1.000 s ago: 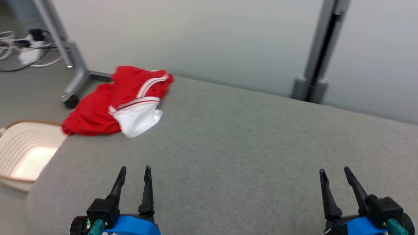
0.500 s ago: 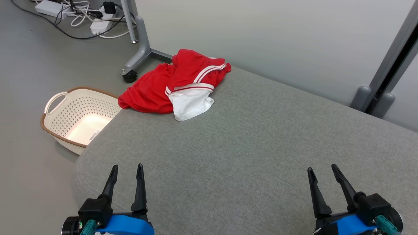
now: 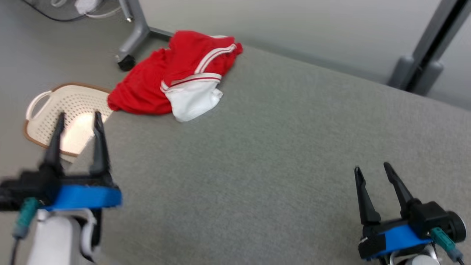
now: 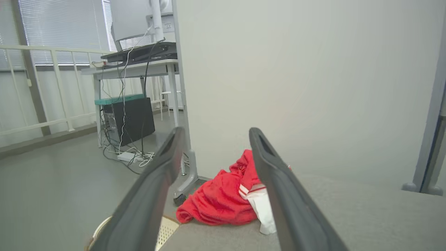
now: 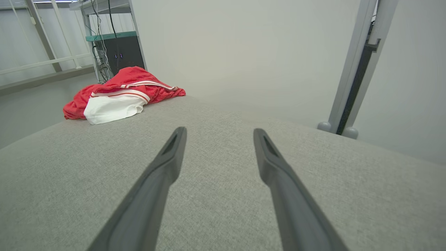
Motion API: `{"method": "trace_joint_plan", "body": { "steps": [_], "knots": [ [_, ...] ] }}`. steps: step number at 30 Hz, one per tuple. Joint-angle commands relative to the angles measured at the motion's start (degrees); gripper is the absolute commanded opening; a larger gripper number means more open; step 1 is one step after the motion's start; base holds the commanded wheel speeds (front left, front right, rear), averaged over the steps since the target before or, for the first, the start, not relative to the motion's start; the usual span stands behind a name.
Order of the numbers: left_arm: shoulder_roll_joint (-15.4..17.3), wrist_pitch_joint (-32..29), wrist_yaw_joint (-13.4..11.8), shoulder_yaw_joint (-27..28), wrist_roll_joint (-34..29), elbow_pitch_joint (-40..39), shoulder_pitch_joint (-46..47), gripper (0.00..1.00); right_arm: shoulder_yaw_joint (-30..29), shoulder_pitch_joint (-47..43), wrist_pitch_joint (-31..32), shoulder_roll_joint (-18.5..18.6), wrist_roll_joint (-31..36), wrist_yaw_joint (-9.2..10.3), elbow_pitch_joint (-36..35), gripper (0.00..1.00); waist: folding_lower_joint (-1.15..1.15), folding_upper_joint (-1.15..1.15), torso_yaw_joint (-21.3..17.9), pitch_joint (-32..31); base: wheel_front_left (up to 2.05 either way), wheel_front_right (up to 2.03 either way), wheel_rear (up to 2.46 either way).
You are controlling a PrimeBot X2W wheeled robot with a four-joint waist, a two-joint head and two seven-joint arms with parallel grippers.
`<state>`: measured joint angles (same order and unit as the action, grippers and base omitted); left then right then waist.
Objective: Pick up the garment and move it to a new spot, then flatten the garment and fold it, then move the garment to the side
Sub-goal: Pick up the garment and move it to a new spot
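A crumpled red garment (image 3: 173,79) with white stripes and a white panel lies at the far left corner of the grey fabric surface (image 3: 279,147), partly hanging over its edge. It also lies ahead in the left wrist view, garment (image 4: 223,198), and far left in the right wrist view, garment (image 5: 118,92). My left gripper (image 3: 78,119) is raised at the left, open and empty, short of the garment and over the surface's left edge. My right gripper (image 3: 371,171) stands open and empty at the lower right, far from the garment.
A cream perforated basket (image 3: 40,106) with a brown rim sits on the floor left of the surface. A wheeled grey stand leg (image 3: 128,44) stands behind the garment. A grey post (image 3: 423,51) rises at the back right. Cables and a desk (image 4: 132,66) stand further left.
The head camera has shifted, so the whole scene has slid. My left gripper has risen and moved forward toward the garment. The right gripper has moved a little forward. The garment lies as before.
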<state>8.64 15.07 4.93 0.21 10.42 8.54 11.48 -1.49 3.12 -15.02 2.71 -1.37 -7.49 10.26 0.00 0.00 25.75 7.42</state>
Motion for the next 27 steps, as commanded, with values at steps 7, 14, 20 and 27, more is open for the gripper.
{"method": "trace_joint_plan", "body": {
  "steps": [7,14,20,27],
  "knots": [
    [9.0,-2.2,1.5,1.4,-1.0,3.8,19.1,1.0,0.9,4.4,-0.2,0.3,4.0,-0.01,-1.0,1.0,0.0,0.0,-5.8,6.4,0.0,0.0,0.0],
    [17.3,-8.4,2.6,-3.0,2.9,15.0,30.5,1.0,5.4,7.2,-0.2,0.3,4.1,-0.01,-2.8,1.0,0.0,0.0,-12.2,11.9,0.0,0.0,0.0],
    [21.1,-11.7,2.5,-11.5,6.3,24.1,34.2,1.0,6.2,8.5,-0.2,0.3,5.0,-0.01,-5.8,1.0,0.0,0.0,-15.5,17.6,0.0,0.0,0.0],
    [21.5,-12.1,2.5,-15.9,9.1,35.3,38.1,1.0,5.1,8.6,-0.2,0.3,5.7,-0.01,-7.8,1.0,0.0,0.0,-17.4,22.9,0.0,0.0,0.0]
  ]
}}
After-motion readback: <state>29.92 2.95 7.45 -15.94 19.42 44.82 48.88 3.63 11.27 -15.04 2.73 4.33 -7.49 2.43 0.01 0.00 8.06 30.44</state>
